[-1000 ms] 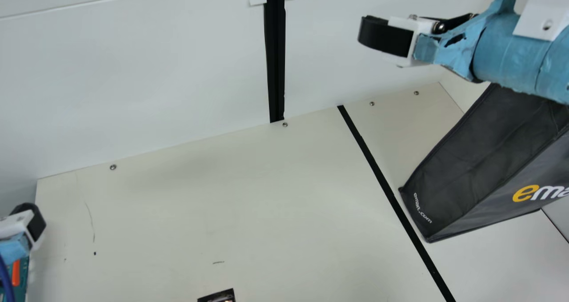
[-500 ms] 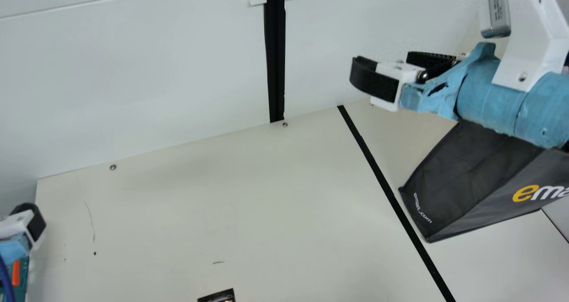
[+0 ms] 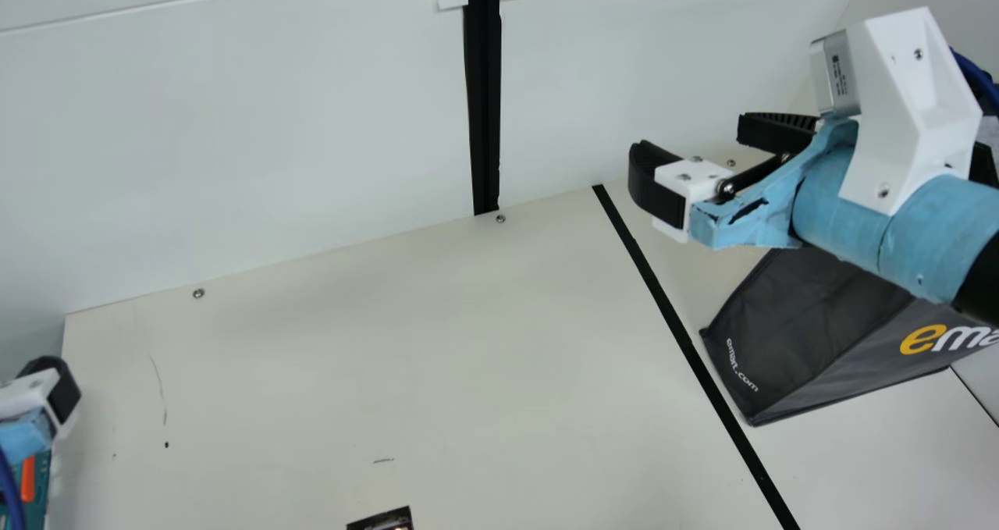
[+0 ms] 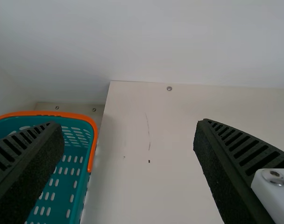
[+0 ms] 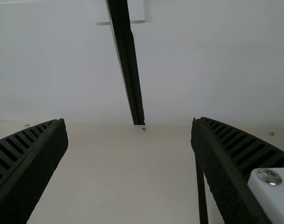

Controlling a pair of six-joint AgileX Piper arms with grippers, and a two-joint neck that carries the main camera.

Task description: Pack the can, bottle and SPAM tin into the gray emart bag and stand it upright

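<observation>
Gray emart bag bears yellow-white lettering, left gripper and right gripper with jaws apart

Matt cloth emart bag, smooth plastic basket

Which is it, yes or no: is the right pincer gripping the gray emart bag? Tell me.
No, the right pincer is open with nothing between its fingers.

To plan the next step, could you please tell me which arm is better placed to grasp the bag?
Right, probably: the right claw is open near the bag, while the left claw is across the table.
</observation>
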